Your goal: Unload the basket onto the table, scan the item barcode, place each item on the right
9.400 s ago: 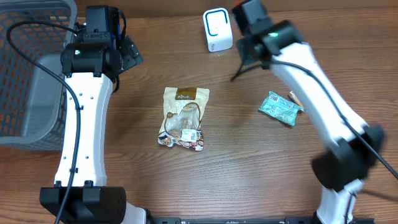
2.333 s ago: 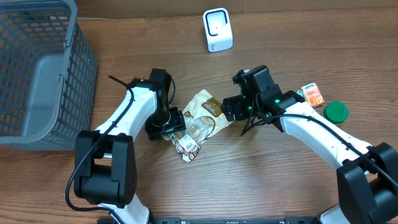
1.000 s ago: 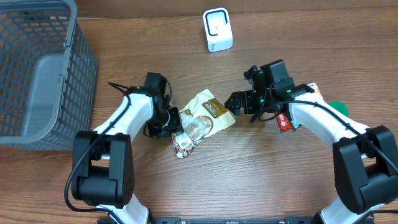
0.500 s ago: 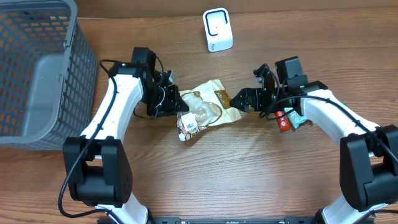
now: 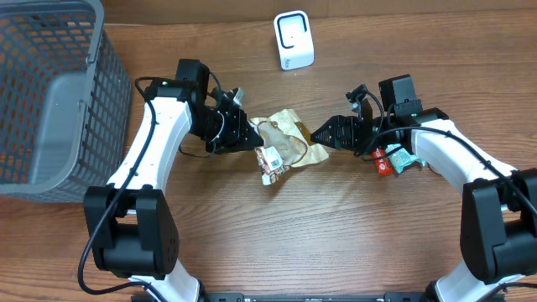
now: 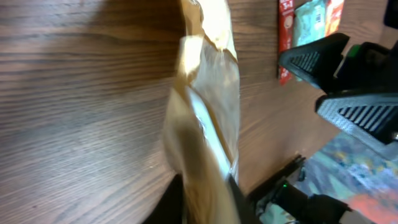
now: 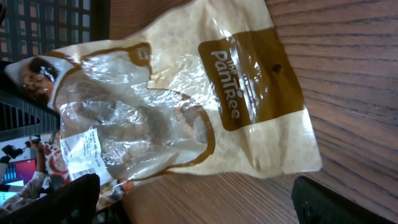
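Currently left end effector [image 5: 248, 137] clamps the snack bag [image 5: 284, 146] at its edge, probably light, floppy, slippery; right end effector [image 5: 319, 134] wide, empty.

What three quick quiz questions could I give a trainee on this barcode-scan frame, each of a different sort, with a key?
1. True or false: the left gripper is shut on one end of the snack bag.
2. Fill in the blank: the right gripper, at the bag's other end, is ____.
3. Pick one: the white scanner is A) standing apart from the bag; B) lying under the bag; C) held in the right gripper.

Key: 1 true; 2 open; 3 A.
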Action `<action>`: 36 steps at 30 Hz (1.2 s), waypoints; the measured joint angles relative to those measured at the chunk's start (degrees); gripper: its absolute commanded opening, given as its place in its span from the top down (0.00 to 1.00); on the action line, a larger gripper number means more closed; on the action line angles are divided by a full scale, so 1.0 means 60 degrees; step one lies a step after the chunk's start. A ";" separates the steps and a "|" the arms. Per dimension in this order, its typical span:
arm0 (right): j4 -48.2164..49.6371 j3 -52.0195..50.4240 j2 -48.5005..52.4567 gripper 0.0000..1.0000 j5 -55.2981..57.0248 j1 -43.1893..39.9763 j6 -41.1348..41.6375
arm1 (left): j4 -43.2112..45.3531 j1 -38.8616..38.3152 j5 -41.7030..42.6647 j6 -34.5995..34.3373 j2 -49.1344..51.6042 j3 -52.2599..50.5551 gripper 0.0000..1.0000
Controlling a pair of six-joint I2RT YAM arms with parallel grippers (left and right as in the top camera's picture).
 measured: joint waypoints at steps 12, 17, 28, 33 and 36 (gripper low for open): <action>-0.0025 0.0000 0.0000 0.00 -0.0011 0.0047 0.0000 | 0.0149 -0.0007 -0.0623 -0.0076 0.0000 0.0000 0.96; -0.0036 0.0000 0.0000 0.00 0.0047 0.0047 -0.0004 | 0.0229 -0.0007 -0.0634 -0.0080 0.0000 0.0000 0.96; -0.0062 0.0000 0.0000 0.08 0.0011 0.0047 0.0062 | 0.0936 -0.0007 -0.0743 -0.0441 0.0000 0.0000 0.54; -0.0055 0.0000 0.0000 0.06 0.0011 0.0047 0.0007 | 0.1009 -0.0168 -0.1668 -0.0929 0.0000 -0.0011 0.06; -0.0051 0.0000 0.0000 0.06 0.0011 0.0047 0.0004 | 0.1300 -0.0492 -0.2415 -0.1184 0.0000 -0.0146 0.00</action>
